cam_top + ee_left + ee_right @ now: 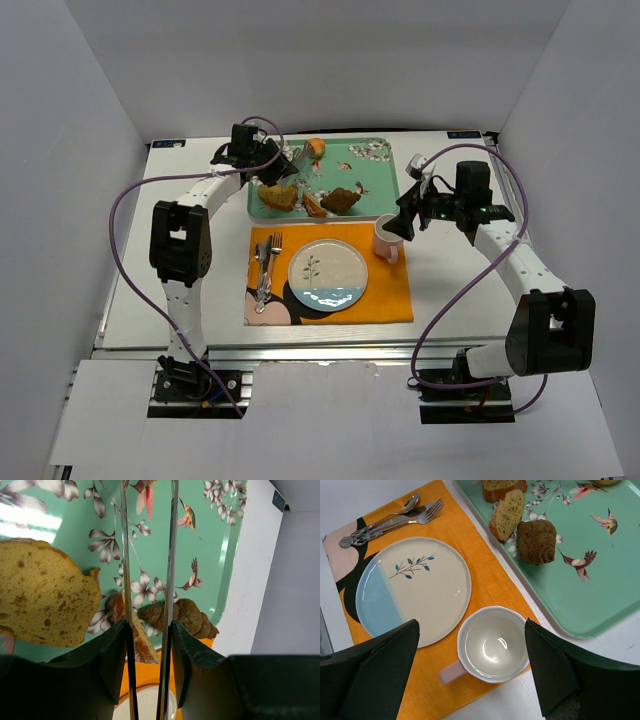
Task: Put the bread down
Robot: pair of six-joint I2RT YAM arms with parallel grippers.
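The bread, a small round golden-orange bun (315,148), sits at the back of the teal tray (390,190); only its edge shows in the right wrist view (605,481). My left gripper (283,168) is shut on metal tongs (170,570), whose two arms run forward between my fingers (148,627). In the top view the tongs' tips (300,158) reach right beside the bun; I cannot tell if they touch it. My right gripper (405,222) is open and empty, with its jaws wide apart above the cup (492,642).
The tray also holds a tan bread slice (45,600), a wedge piece (132,632) and a dark brown piece (187,617). On the orange placemat (385,290) lie a blue-and-cream plate (328,275), a fork and spoon (265,265) and a pink-handled cup (386,238).
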